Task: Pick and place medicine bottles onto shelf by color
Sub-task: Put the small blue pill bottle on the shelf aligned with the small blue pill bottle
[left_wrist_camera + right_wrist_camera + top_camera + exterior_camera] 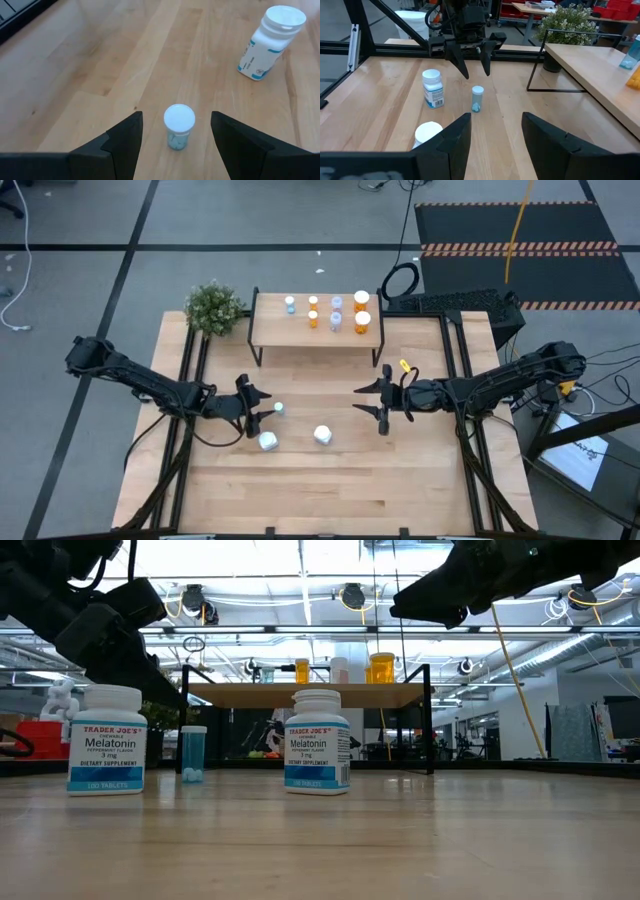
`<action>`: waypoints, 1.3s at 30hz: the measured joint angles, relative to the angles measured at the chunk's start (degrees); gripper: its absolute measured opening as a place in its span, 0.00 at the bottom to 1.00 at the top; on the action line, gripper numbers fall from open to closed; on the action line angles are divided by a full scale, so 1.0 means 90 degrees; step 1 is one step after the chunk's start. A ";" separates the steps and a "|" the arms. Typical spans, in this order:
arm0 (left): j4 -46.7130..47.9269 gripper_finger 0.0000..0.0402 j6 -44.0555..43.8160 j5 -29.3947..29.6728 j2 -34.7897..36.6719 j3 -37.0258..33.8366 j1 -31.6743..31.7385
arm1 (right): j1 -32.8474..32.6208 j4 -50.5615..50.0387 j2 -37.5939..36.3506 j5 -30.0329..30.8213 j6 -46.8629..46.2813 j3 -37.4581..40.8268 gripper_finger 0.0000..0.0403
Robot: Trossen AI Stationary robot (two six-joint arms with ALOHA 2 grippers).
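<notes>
Hovering over the bench (300,480), the left gripper (262,408) is spreading released fingers (125,142) around a small blue bottle (179,126), untouched. Two white bottles (268,442) are standing nearby. The right gripper (372,398) is waiting, fingers released, before the shelf (270,330).

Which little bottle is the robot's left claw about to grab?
Start at the left gripper, open above the wooden table. Right beneath its fingers stands a thin blue bottle. The two white bottles nearby are fatter, and only this one is see-through blue.
</notes>
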State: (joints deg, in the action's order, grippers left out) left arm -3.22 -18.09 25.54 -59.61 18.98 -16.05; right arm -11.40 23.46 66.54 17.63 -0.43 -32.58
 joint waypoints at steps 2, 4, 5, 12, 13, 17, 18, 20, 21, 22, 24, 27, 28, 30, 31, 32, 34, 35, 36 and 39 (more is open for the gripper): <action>0.0000 0.59 0.0000 0.0000 0.0000 0.0000 -0.0005 | 0.0001 0.0000 0.0000 0.0000 -0.0001 -0.0001 0.42; 0.0000 0.59 0.0000 -0.0003 0.0000 0.0000 -0.0005 | 0.0001 0.0000 0.0000 0.0000 -0.0001 -0.0001 0.42; -0.0002 0.59 -0.0002 -0.0004 0.0000 0.0000 -0.0005 | 0.0001 0.0000 0.0000 0.0000 0.0000 -0.0002 0.42; -0.0126 0.59 0.0128 -0.0020 -0.0218 -0.0016 -0.0005 | 0.0001 0.0000 0.0000 -0.0002 -0.0002 -0.0002 0.42; -0.0226 0.59 0.0141 -0.0019 -0.0294 -0.0017 -0.0005 | -0.0002 0.0002 0.0000 -0.0002 -0.0002 0.0001 0.42; -0.0514 0.59 0.0291 -0.0020 -0.0575 -0.0017 -0.0005 | -0.0001 0.0005 0.0000 -0.0002 -0.0002 -0.0002 0.42; -0.0569 0.59 0.0303 -0.0017 -0.0629 -0.0017 -0.0005 | -0.0002 0.0001 0.0000 -0.0002 -0.0001 -0.0002 0.42; -0.0561 0.59 0.0277 -0.0018 -0.0737 -0.0017 0.0006 | 0.0001 0.0000 0.0000 -0.0002 -0.0002 -0.0001 0.42; -0.0568 0.59 0.0267 -0.0017 -0.0795 -0.0017 0.0007 | -0.0001 0.0000 0.0000 -0.0002 -0.0002 -0.0001 0.42; -0.0611 0.59 0.0263 -0.0017 -0.0846 -0.0017 0.0007 | 0.0001 0.0000 0.0000 -0.0002 -0.0002 -0.0002 0.42; -0.0743 0.59 0.0262 -0.0017 -0.0942 -0.0017 0.0007 | 0.0001 -0.0001 0.0002 -0.0002 -0.0002 -0.0002 0.42; -0.0903 0.59 0.0281 -0.0022 -0.1098 -0.0017 0.0007 | 0.0000 0.0000 0.0001 -0.0002 -0.0002 -0.0002 0.42; -0.0949 0.59 0.0285 -0.0041 -0.1151 -0.0017 0.0007 | -0.0001 0.0000 0.0000 -0.0002 -0.0005 -0.0001 0.42; -0.1015 0.59 0.0285 -0.0059 -0.1260 -0.0017 0.0007 | 0.0000 0.0000 0.0002 -0.0002 -0.0032 -0.0002 0.42; -0.1025 0.59 0.0287 -0.0063 -0.1301 -0.0017 0.0007 | -0.0002 0.0000 0.0001 -0.0002 -0.0045 -0.0002 0.42; -0.1037 0.59 0.0288 -0.0066 -0.1328 -0.0017 0.0007 | 0.0000 0.0000 0.0000 -0.0002 -0.0046 0.0001 0.42; -0.1147 0.59 0.0297 -0.0058 -0.1389 -0.0017 0.0010 | -0.0002 0.0000 0.0000 -0.0002 -0.0046 -0.0002 0.42; -0.1159 0.59 0.0319 -0.0057 -0.1396 -0.0017 0.0010 | 0.0001 -0.0001 0.0000 -0.0002 -0.0046 -0.0001 0.42; -0.1169 0.59 0.0328 -0.0051 -0.1394 -0.0019 0.0014 | -0.0001 -0.0002 0.0001 -0.0002 -0.0046 -0.0001 0.42; -0.1200 0.59 0.0330 -0.0049 -0.1394 -0.0019 0.0080 | -0.0001 -0.0007 0.0002 -0.0002 -0.0044 -0.0001 0.42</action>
State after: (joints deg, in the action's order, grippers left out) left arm -14.02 -15.11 25.10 -72.16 18.81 -15.34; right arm -11.42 23.40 66.57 17.61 -0.82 -32.60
